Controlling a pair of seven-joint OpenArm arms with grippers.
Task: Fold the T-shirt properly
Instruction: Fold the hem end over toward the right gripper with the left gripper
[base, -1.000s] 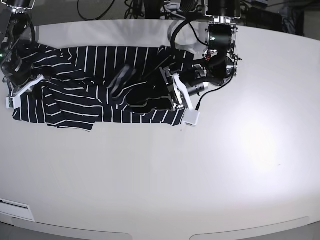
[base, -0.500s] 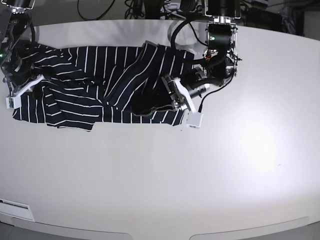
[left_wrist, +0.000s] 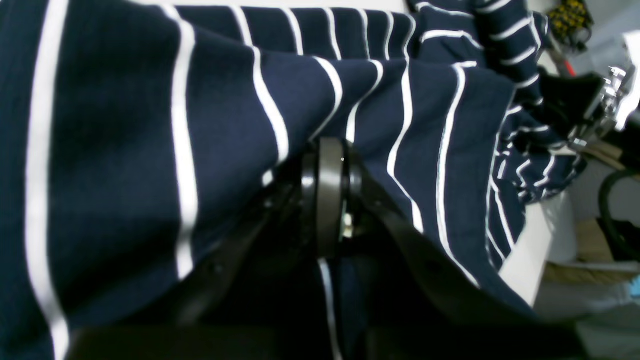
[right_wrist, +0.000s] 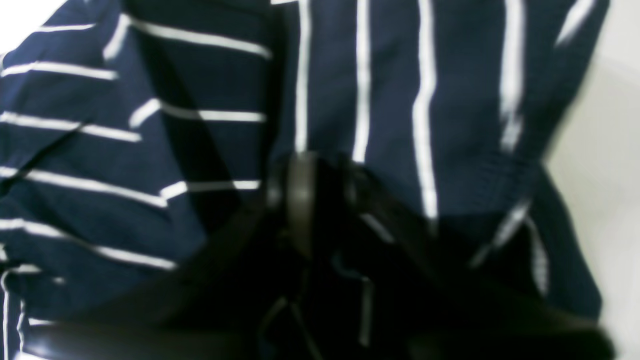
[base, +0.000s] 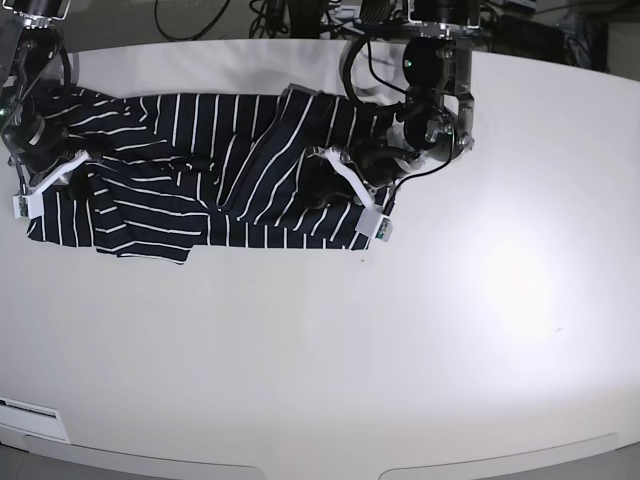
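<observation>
1. Base view shows the T-shirt (base: 210, 175) spread crumpled along the far side of the bench (base: 330, 350), from near the far left corner to about the middle; the near half of the bench is bare.
2. What has changed over the last second: at the shirt's right end a striped flap that was a blur in mid-air a second ago has come to lie diagonally over the body of the shirt, and the left gripper (base: 360, 190) has come down from over the shirt and shut on its right part.
3. Left wrist view shows the left fingers (left_wrist: 330, 200) clenched together with striped cloth draped over and around them; they were wide apart a second ago, so I judge this a fresh pinch on the shirt's right end, though the cloth between the pads is hidden.
4. Right gripper (base: 45, 185) sits at the shirt's left end near the bench's left edge, in much the same spot as before. In the right wrist view its fingers (right_wrist: 300, 210) are blurred against dark cloth; they seem to be parting, but I cannot tell whether they grasp the fabric or have let go.
5. For the task, the shirt is far from folded: it is bunched, with overlapping layers and no clean edges. The new left-side pinch looks like the start of another pull or fold-over.
</observation>
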